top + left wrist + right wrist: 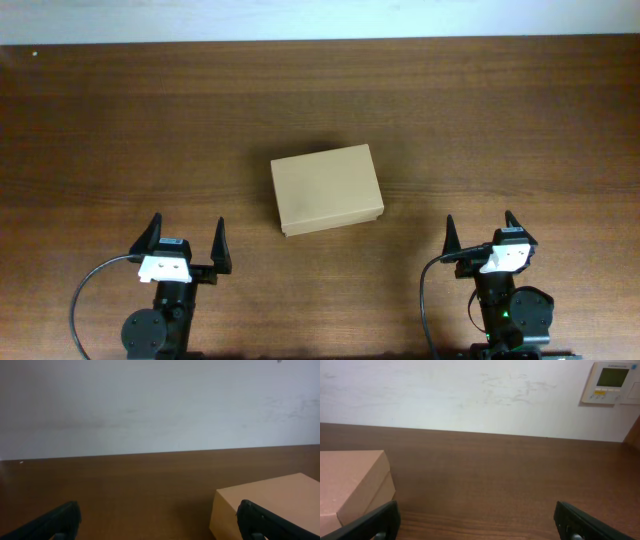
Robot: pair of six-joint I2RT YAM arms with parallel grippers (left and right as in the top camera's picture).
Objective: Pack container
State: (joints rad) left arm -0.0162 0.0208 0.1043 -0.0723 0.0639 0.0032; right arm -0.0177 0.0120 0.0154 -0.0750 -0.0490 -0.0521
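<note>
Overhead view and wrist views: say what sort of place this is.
Probably an indoor office or lab room: a wooden table against a white wall, a control panel with a small screen on that wall, and a closed box on the table.

Even, soft light; wrist views slightly blurred.

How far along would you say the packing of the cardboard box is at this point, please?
Done: nothing certain; the container sits shut, contents hidden. In hand: nothing; the left gripper and right gripper stand open and empty, short of it. Left: cannot tell whether packing is finished or not begun; no loose items show.
</note>
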